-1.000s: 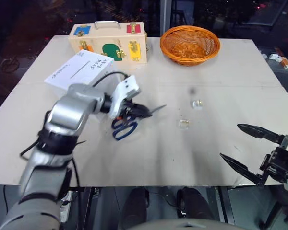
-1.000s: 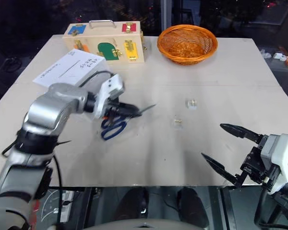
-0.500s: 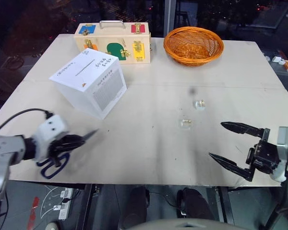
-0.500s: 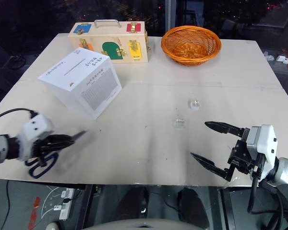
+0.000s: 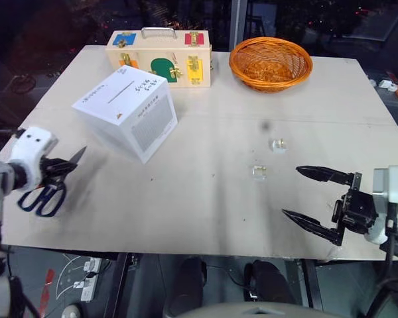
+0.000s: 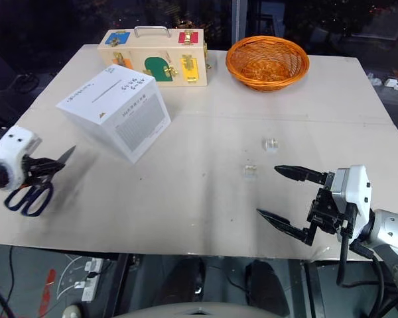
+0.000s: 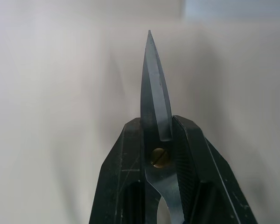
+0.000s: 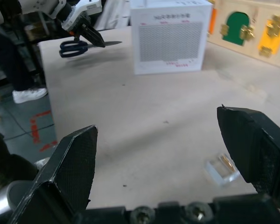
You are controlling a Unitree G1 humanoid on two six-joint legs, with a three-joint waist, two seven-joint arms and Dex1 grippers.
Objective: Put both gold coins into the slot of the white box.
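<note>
Carrying the scissors clear of the work area was the step in hand, by my reading, and it would be done well by setting them down flat near the desk's left edge, blades pointed away from the white box, before letting go. The left gripper was clamped on the scissors at the pivot, blades together and poking out past its fingertips, blue loops hanging below, at the left edge of the desk. The right gripper hung with its jaws spread wide and nothing between them, above the front right part of the desk. The gold coins seemed to sit inside two small clear cases lying right of the desk's middle, one behind the other, apart from each other; the nearer lay just beside the right gripper's fingertips, and both were well apart from the left gripper. The box stood toward the back left, its slot facing up.
</note>
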